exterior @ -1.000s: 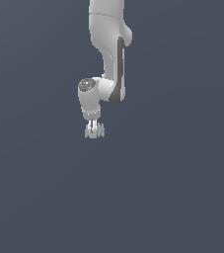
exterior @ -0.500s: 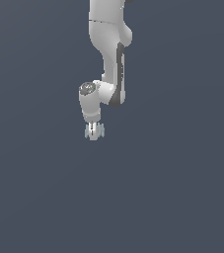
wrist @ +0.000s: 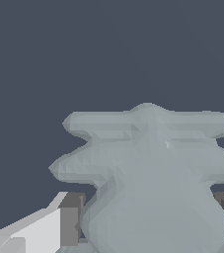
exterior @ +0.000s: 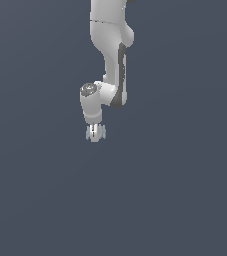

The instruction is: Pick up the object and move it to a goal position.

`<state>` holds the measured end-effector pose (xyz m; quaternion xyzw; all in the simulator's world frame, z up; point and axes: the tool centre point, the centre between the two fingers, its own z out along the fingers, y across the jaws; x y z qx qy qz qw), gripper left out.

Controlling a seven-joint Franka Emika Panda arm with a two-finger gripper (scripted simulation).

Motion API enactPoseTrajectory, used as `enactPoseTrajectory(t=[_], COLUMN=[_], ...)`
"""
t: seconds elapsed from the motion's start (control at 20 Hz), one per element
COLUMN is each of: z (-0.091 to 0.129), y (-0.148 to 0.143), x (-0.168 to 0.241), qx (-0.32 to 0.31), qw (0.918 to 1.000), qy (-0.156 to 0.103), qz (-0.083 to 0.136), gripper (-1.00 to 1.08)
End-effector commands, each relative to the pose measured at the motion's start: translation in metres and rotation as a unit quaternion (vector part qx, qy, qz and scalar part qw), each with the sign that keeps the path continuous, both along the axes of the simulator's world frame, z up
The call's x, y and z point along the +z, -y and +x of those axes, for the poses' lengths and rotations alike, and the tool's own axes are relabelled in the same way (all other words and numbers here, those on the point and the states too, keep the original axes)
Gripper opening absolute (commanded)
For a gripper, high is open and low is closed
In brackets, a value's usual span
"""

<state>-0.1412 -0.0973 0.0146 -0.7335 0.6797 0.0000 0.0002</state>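
Between the gripper's (exterior: pixel 95 134) fingers (wrist: pixel 72 217) sits a lumpy grey object (wrist: pixel 153 183) (base cropped).

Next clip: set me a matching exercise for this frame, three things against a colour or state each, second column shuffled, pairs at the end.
Things:
1. hand
2. pale grey-blue lumpy object
3. arm link above the wrist

Colour or state:
A. white with a dark stripe down its side
B. held between two grey finger pads
C. pointing down, closed on the object

Pairs: 1-C, 2-B, 3-A
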Motion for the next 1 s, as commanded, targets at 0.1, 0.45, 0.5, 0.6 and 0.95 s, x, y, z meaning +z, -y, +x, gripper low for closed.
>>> enactPoseTrajectory(t=[0.1,0.45,0.5,0.6,0.95], z=[0.004,0.026,0.030,0.041,0.088], y=[-0.002,-0.017,-0.020,-0.027,-0.058], x=[0.003,0.021,0.025,0.033,0.071], qx=[0.000,0.000,0.000,0.000,0.000], qw=[1.0000,1.0000,1.0000,1.0000,1.0000], qy=[0.000,0.000,0.000,0.000,0.000], qz=[0.000,-0.001,-0.001,-0.001,-0.002], gripper=[-1.00,-1.00,-1.00,-1.00,-1.00])
